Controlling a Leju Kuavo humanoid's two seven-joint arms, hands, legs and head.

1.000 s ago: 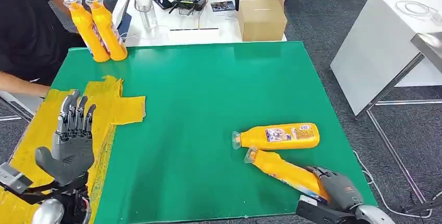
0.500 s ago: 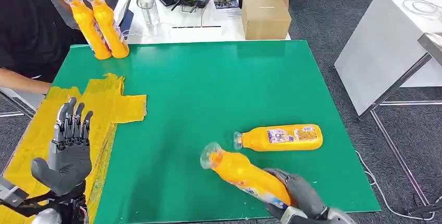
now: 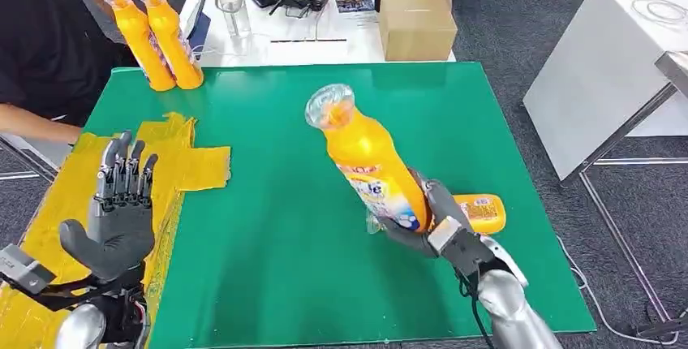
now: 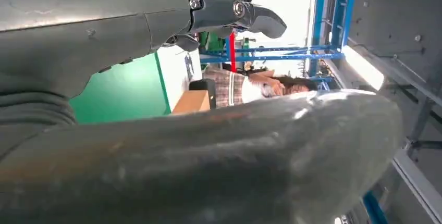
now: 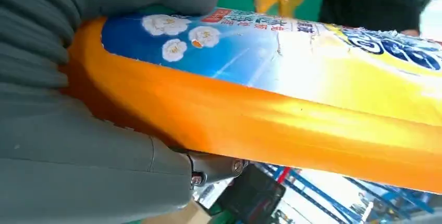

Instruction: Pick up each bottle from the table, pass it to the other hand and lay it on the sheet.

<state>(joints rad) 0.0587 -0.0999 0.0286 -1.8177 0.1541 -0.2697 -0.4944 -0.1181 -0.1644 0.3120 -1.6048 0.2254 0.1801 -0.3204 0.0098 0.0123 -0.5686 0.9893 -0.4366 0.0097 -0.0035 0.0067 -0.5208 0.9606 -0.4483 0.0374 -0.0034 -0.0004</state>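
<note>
The right hand [image 3: 430, 223] grips a bottle [image 3: 369, 158] by its bottom, up in the air over the green surface, so next it should go over to the open, empty left hand [image 3: 118, 219].

4 orange bottles: 1 raised [image 3: 369, 158], 1 lying [image 3: 480, 212] at the near right of the green surface [image 3: 284, 227], 2 standing [image 3: 154, 36] far left. 1 yellow sheet [image 3: 174, 166], 1 cardboard box [image 3: 415, 26], 2 hands.
</note>
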